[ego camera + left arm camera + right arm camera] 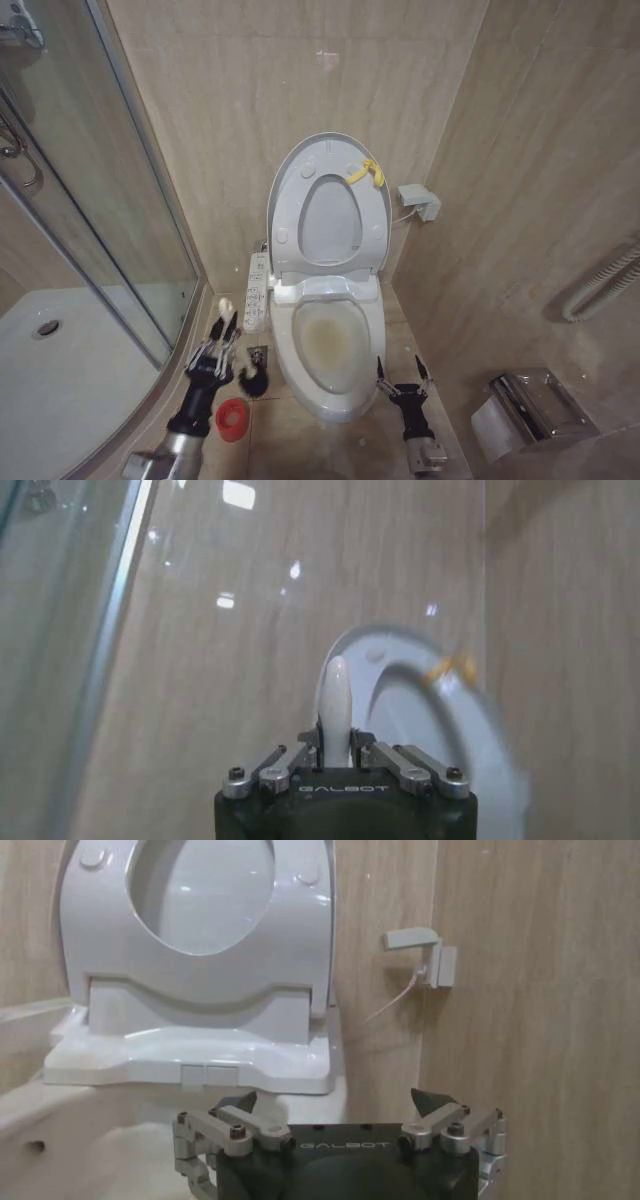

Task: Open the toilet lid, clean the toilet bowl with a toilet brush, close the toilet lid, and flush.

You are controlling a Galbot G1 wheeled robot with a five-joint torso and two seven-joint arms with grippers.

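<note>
Toilet lid (pixel 330 160) is up against the wall, stained toilet bowl (pixel 330 345) open below. Left gripper (pixel 224 326) is clamped on the toilet brush (pixel 252 380) by the bowl's left side. Right gripper (pixel 403 371) sits spread apart, empty, at the bowl's right.

White toilet lid (pixel 283 190), yellow tie (pixel 365 173), yellowish-stained toilet bowl (pixel 330 345), red holder cup (pixel 232 419)

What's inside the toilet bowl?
The lid is up, so the bowl shows: yellowish-brown staining on its inside and no brush in it. The brush hangs beside the bowl, held by the left gripper. The drain's depth cannot be seen.
</note>
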